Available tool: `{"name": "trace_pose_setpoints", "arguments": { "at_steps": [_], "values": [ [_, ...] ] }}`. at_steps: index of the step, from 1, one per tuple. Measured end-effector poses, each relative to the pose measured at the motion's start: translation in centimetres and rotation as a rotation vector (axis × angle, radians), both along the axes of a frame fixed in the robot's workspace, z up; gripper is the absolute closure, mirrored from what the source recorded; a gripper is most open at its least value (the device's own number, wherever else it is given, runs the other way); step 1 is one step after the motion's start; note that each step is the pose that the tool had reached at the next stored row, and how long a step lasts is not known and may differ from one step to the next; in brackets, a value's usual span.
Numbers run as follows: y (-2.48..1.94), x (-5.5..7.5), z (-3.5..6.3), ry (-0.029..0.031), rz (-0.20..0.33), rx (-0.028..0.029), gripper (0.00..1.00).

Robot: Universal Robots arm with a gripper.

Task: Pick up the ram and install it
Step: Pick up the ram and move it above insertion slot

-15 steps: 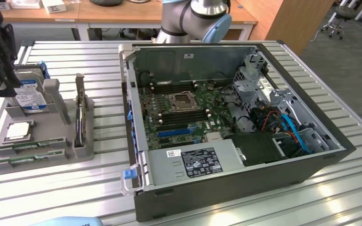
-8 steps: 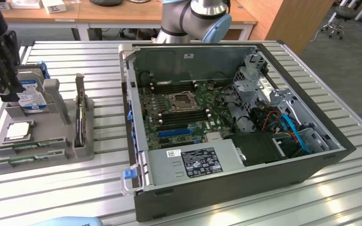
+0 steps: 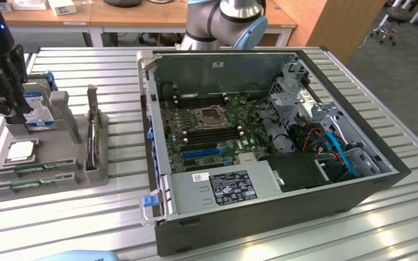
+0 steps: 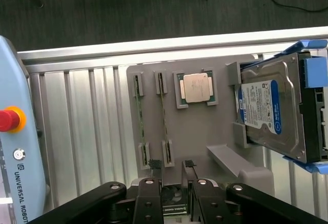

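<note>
Two ram sticks, thin green boards, lie side by side in slots of the grey holder tray [image 4: 205, 131]; one ram stick [image 4: 163, 115] is nearer the silver processor chip [image 4: 195, 87], the other ram stick [image 4: 137, 121] is beside it. In the exterior view they are ram sticks [image 3: 35, 168] at the tray's front. My gripper [image 4: 173, 168] hangs above the tray, open, with nothing between its black fingers [image 4: 156, 168], close to the end of the inner stick. In the exterior view the gripper [image 3: 4, 95] is at the far left, above the hard drive.
The hard drive [image 4: 271, 106] with its blue-and-white label stands upright in the tray. The open computer case [image 3: 267, 125] lies at the table's middle, its motherboard showing the processor socket [image 3: 210, 115] and dark memory slots [image 3: 205, 134]. A teach pendant [image 4: 15, 131] lies beside the tray.
</note>
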State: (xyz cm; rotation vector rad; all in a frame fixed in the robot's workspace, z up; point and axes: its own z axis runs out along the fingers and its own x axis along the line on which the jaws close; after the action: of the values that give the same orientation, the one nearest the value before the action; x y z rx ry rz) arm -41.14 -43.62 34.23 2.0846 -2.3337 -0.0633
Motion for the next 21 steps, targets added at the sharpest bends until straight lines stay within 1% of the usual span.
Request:
{"name": "trace_pose_setpoints", "arguments": {
  "at_steps": [9, 16, 21],
  "values": [
    [0.00, 0.0, -1.64, 0.0000, 0.000, 0.0000, 0.71],
    [0.01, 0.0, -2.72, -0.0001, 0.000, -0.0001, 0.71],
    [0.02, 0.0, -3.36, 0.0000, 0.000, -0.0017, 0.71]
  ]
}}
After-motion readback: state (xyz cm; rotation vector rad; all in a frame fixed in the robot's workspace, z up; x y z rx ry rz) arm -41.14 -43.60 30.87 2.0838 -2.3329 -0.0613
